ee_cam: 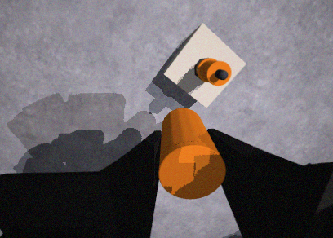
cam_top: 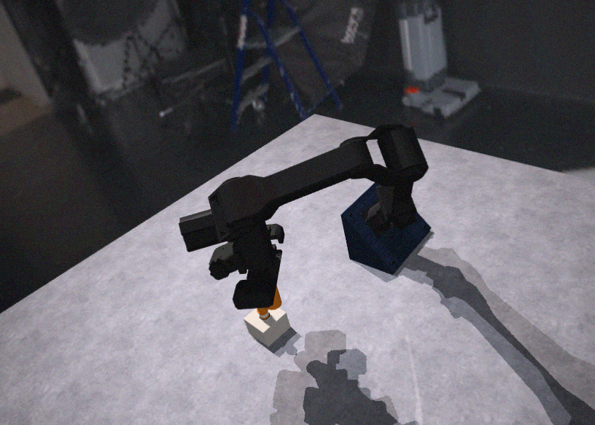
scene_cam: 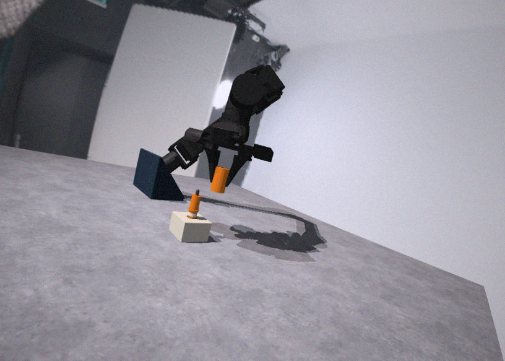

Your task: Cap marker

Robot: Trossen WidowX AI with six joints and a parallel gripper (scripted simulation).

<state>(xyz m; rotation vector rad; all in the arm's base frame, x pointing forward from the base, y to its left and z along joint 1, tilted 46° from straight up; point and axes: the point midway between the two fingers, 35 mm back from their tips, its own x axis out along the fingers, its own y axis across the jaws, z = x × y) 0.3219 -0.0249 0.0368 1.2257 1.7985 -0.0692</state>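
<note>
My gripper (scene_cam: 220,181) (ee_cam: 184,136) is shut on the orange cap (scene_cam: 219,176) (ee_cam: 192,169), one black finger on each side. The cap hangs in the air, off to one side of the marker and higher than its tip in the exterior view. The orange marker (scene_cam: 194,203) (ee_cam: 216,66) stands upright in the cream holder block (cam_top: 271,333) (scene_cam: 196,231) (ee_cam: 188,62), its dark tip bare. In the wrist view the marker is ahead and to the right of the cap. In the top view a finger hides most of the cap and the marker.
The arm's dark blue wedge base (cam_top: 384,247) (scene_cam: 150,173) stands on the grey table (cam_top: 144,353) (scene_cam: 122,300) behind the holder. The arm reaches over the table from it. Shadows of the arm and gripper fall beside the holder.
</note>
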